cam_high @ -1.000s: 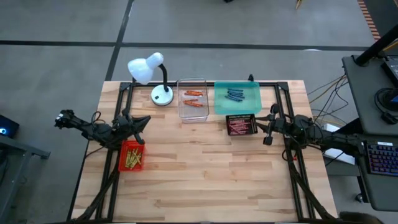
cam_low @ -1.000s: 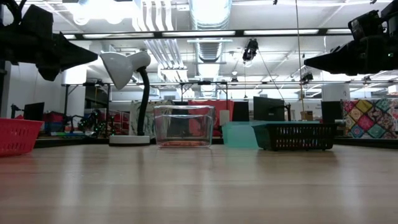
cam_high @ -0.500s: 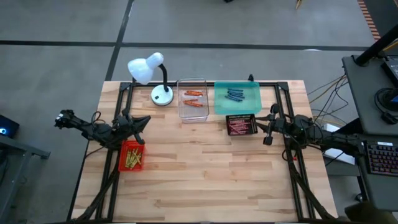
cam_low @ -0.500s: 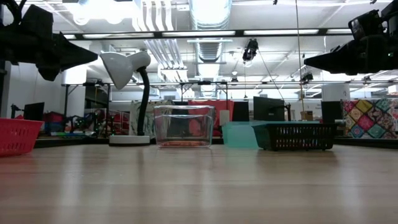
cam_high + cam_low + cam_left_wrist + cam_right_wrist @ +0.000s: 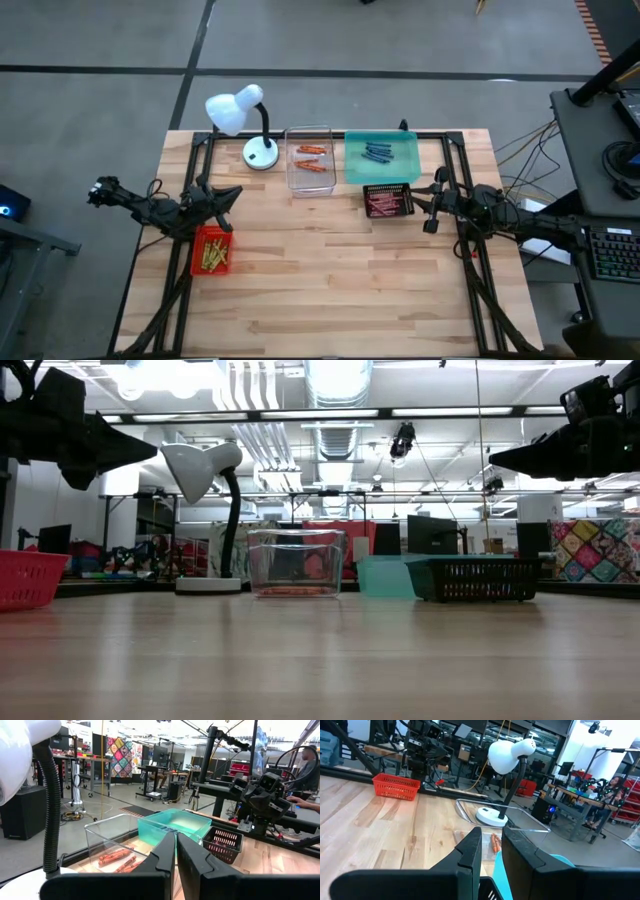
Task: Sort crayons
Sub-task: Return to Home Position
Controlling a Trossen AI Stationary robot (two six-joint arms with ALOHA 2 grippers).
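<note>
The crayons lie in four trays. Yellow ones are in the red tray (image 5: 212, 251) and orange ones (image 5: 311, 158) in the clear tray (image 5: 292, 176). Blue ones (image 5: 377, 153) are in the teal tray (image 5: 404, 168), and red ones (image 5: 384, 204) in the black tray (image 5: 389, 188). My left gripper (image 5: 234, 194) hovers above the table just beyond the red tray, shut and empty; it also shows in the left wrist view (image 5: 176, 840). My right gripper (image 5: 424, 206) hovers just right of the black tray, empty, its fingers a narrow gap apart; it also shows in the right wrist view (image 5: 491, 837).
A white desk lamp (image 5: 238, 110) stands on its round base (image 5: 260, 155) at the far left, beside the clear tray. A black frame (image 5: 300, 133) runs along the table's far and side edges. The near half of the table (image 5: 330, 290) is bare wood.
</note>
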